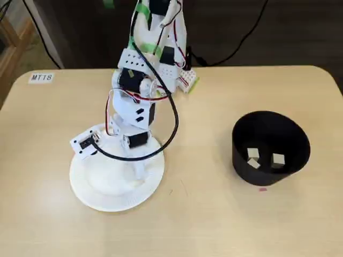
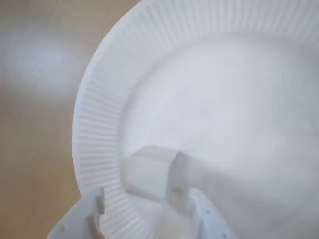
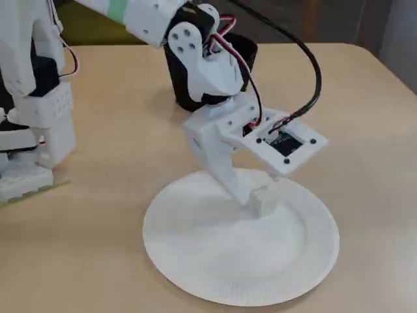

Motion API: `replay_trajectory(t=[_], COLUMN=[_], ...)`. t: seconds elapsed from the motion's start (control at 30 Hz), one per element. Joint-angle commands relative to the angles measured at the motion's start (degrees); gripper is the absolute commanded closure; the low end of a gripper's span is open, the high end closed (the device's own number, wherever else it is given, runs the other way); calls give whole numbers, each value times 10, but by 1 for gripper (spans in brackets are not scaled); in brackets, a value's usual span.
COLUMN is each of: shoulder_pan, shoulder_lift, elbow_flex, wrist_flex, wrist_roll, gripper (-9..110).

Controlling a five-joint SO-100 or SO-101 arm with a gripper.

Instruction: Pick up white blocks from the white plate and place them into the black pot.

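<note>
Jaws [image 2: 134,206] standing apart around a block [image 2: 145,172] on the plate [image 2: 99,124], not yet pinching it.
The arm is reaching down over the plate; three blocks [image 1: 278,159] are lying in the pot [image 1: 270,147], well apart across the worktop [image 1: 214,214]. I'd be centring the block between both fingers before closing, since it is sitting close to one, then lifting straight up.

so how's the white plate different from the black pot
The white plate is flat and shallow with a ribbed rim; the black pot is tall with straight smooth walls. The plate spreads wider than the pot. The plate holds one white block at the pincer; the pot holds three blocks. Both are round and sit on the table.
</note>
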Motion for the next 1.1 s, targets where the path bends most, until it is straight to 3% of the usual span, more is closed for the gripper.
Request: replay_trajectory(t=[0.0, 0.23, 0.43, 0.67, 0.77, 1.07], shoulder_pan=[-4, -4, 1, 3, 3, -31], shoulder_lift=[-20, -74, -91, -82, -26, 164], elbow_flex=[-43, -94, -123, -126, -124, -116], wrist_flex=[-8, -2, -8, -9, -37, -361], wrist_roll=[-7, -8, 1, 25, 91, 378], gripper=[80, 83, 104, 104, 104, 104])
